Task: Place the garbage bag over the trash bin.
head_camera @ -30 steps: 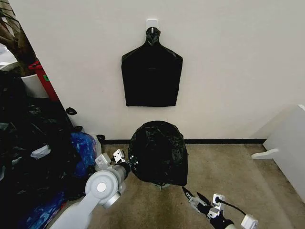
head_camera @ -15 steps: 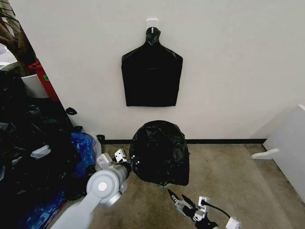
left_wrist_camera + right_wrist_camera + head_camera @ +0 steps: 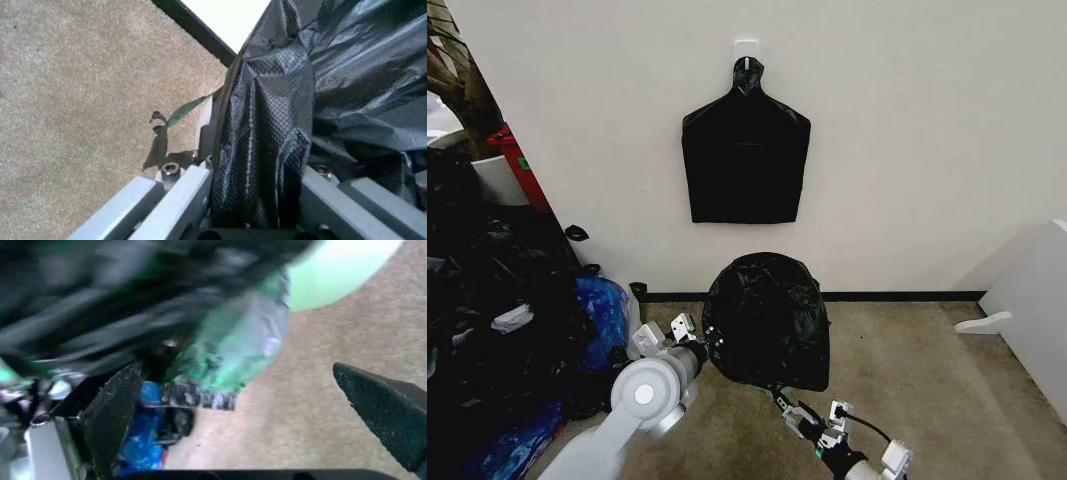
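Observation:
The garbage bag [image 3: 767, 318], glossy and crinkled black, is draped over the trash bin by the wall and hides it in the head view. My left gripper [image 3: 705, 345] is at the bag's left side. In the left wrist view a fold of the bag [image 3: 267, 150] is pinched between its fingers [image 3: 180, 200], beside a white sliver of the wall. My right gripper [image 3: 785, 402] sits low at the bag's bottom front edge. Its open fingers [image 3: 117, 410] frame the bag's ragged hem [image 3: 220, 360] and the pale green bin wall [image 3: 333, 270].
A flat black bag pack [image 3: 745, 160] hangs from a wall hook above. A heap of black and blue bags [image 3: 527, 330] fills the left side. White furniture [image 3: 1037, 300] stands at the right, with bare carpet [image 3: 907, 360] between it and the bin.
My right gripper has moved left and forward, from the carpet in front up to the bag's lower edge. The bag has shifted slightly right, and the left gripper with it.

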